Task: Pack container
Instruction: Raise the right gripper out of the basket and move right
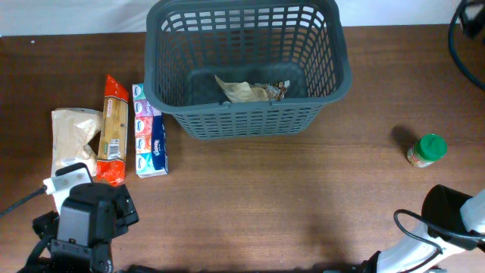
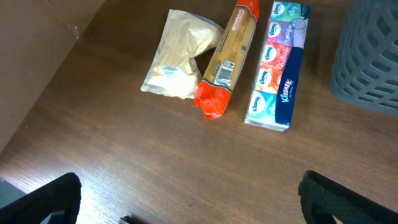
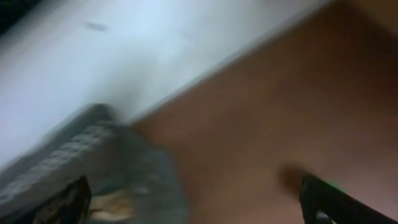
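The grey basket (image 1: 246,120) held one beige packet (image 1: 242,92). Unpacked left of it lay Kleenex tissues (image 1: 150,135), spaghetti (image 1: 114,127) and a pale bag (image 1: 70,138); right, a green-lidded jar (image 1: 427,150). Left gripper (image 2: 196,205) and right gripper (image 3: 196,202) gaped empty, short of it.

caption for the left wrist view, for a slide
Beige bag, pasta pack and tissue multipack lie side by side on the table, beside the basket
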### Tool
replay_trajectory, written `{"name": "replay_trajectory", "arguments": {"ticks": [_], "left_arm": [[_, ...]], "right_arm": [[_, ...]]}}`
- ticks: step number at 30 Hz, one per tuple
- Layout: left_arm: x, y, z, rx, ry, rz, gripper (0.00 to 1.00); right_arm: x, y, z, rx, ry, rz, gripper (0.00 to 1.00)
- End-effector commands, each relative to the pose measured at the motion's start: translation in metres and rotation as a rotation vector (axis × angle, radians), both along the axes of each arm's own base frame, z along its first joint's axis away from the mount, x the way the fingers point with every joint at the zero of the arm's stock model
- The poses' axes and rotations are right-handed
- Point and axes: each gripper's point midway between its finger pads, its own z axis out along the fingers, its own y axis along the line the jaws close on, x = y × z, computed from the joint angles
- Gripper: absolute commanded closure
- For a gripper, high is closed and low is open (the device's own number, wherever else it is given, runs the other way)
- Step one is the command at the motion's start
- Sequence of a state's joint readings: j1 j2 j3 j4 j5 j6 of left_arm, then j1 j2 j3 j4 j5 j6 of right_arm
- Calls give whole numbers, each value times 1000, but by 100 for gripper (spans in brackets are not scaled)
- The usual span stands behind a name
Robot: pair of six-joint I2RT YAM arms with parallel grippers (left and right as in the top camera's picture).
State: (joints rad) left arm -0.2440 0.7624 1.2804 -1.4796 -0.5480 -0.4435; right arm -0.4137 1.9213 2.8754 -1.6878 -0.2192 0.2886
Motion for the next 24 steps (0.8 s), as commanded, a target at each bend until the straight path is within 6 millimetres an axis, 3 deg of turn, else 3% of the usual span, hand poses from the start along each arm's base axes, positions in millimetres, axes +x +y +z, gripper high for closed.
{"name": "replay_trajectory", "arguments": {"ticks": [1,6,10,14,18,24], "left_arm": [[1,-2,2,-18,-13,1,0],[1,-2,3,-19,-15,1,0],[1,-2,2,-19,-12,0,0],[1,-2,2,-19,-12,0,0],[2,-2,3,-20,-17,0,0],[2,-2,3,-19,-16,0,0]], "right_arm": [[-16,-44,-10,-165,101,-182,1],[-12,-40,-18,-139,120,-157,1],[0,-14,-26,-38,105,-17,1],[-2,-32,-40,-83,175,-89,1],[-9,-62,-76,-102,328,-264,1],[-8,-68,-151,-12,552,-320,1]]}}
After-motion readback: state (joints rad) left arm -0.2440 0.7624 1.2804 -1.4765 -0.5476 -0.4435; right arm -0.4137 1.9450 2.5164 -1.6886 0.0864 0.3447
